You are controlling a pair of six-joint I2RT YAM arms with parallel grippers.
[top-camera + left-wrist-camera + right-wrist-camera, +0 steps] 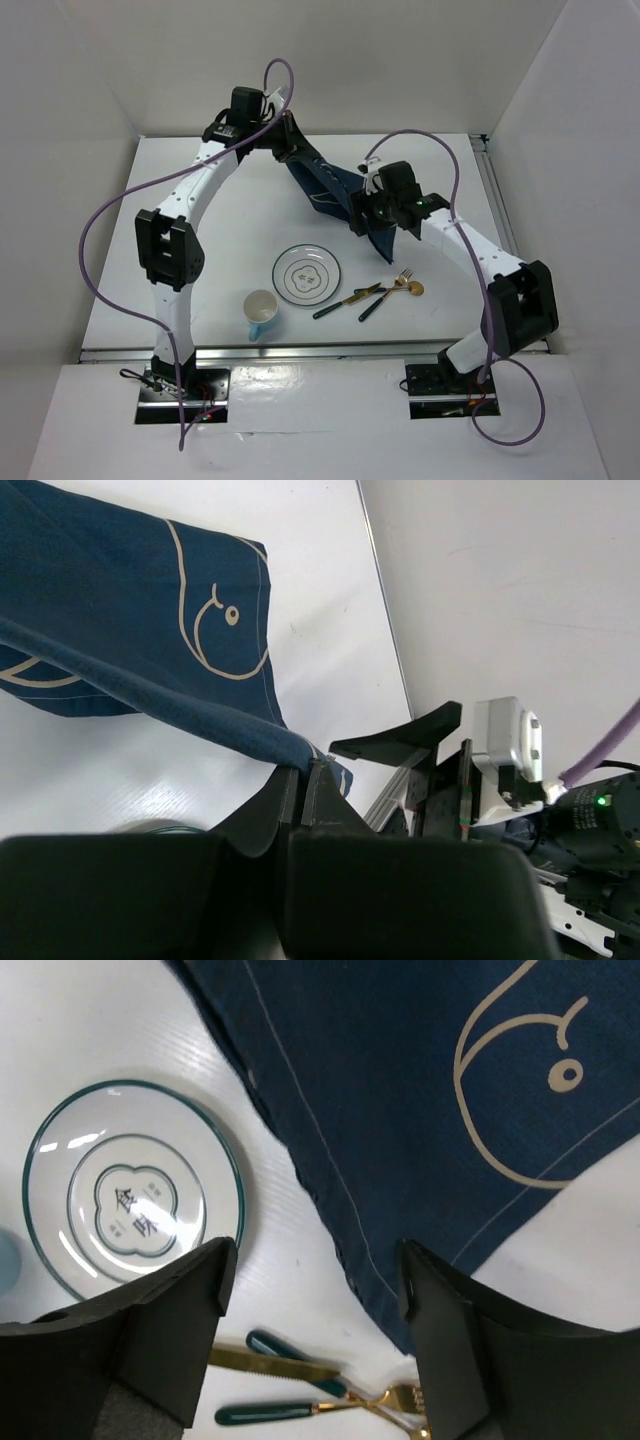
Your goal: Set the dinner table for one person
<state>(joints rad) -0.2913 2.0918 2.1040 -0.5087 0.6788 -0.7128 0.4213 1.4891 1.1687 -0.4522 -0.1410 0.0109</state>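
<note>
Pinching an edge of the blue placemat [120, 590], the left gripper [303, 772] holds it half-raised off the white desk [230, 210] beneath everything. The right gripper [315, 1270] hangs spread over its corner, one o'clock from the plate [130, 1195]. Closing short could miss, dragging cloth into the cutlery [370, 295].

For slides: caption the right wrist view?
Open right tool above navy placemat edge, plate and cutlery beside it.

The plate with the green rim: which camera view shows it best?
Right wrist view: the plate is at the left of it, centre print clear, lower edge behind the right gripper. Top external shows it whole but small; left wrist, not clearly.
</note>
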